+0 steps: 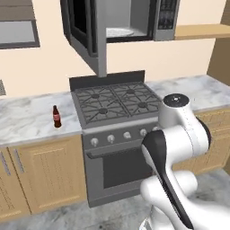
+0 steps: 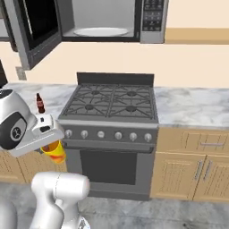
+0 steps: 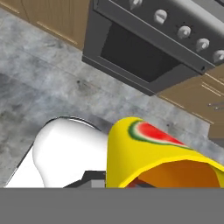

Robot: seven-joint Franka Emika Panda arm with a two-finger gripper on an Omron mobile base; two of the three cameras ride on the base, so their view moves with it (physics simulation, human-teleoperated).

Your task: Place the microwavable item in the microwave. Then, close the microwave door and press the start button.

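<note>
The kitchen's microwave (image 2: 105, 20) hangs open above the stove (image 2: 112, 102), well up and ahead of my gripper (image 2: 50, 142). My fingers are clamped on the yellow cup (image 2: 54, 151), low by the oven door (image 2: 109, 166).

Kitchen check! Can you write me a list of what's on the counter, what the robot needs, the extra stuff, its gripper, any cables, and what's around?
Surface: grey marbled stone counter either side of a grey gas stove.
Job's things: small bright yellow cup with a red watermelon mark, carried low in front of the stove; large grey microwave above the stove, white turntable bare; its grey-framed dark glass door swung wide open.
Clutter: dark brown cola bottle with a red label upright on the counter, left of the stove.
Gripper: gripper shut on the yellow cup.
Cables: nothing seen.
Surroundings: light wooden cabinets, grey stone floor, cream wall.
</note>
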